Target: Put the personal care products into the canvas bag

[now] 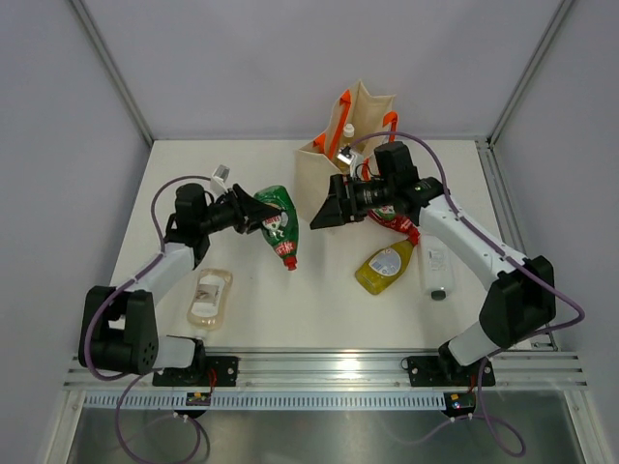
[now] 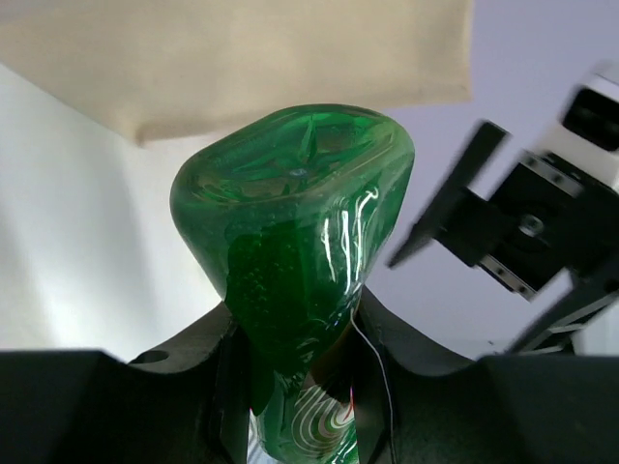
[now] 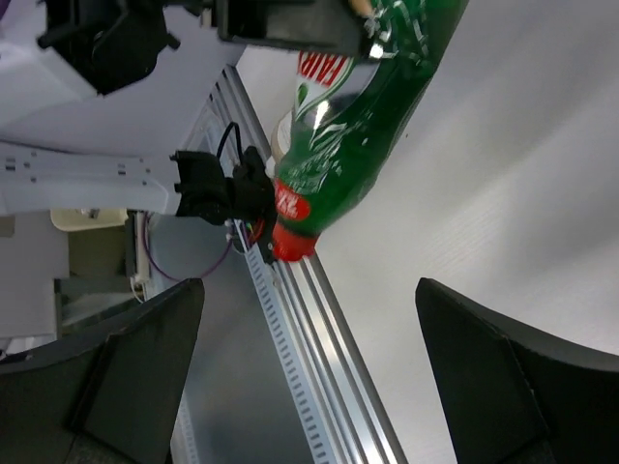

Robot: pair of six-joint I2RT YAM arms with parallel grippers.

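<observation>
Up over the counter [image 1: 319, 300], the left claw [image 1: 257, 213] is clamped on the green bottle [image 1: 280, 227], cap down, beside the bag [image 1: 317, 166]. The right claw [image 1: 325, 206] is wide apart nearby. Next, I think, the bottle must go to the right claw.
</observation>
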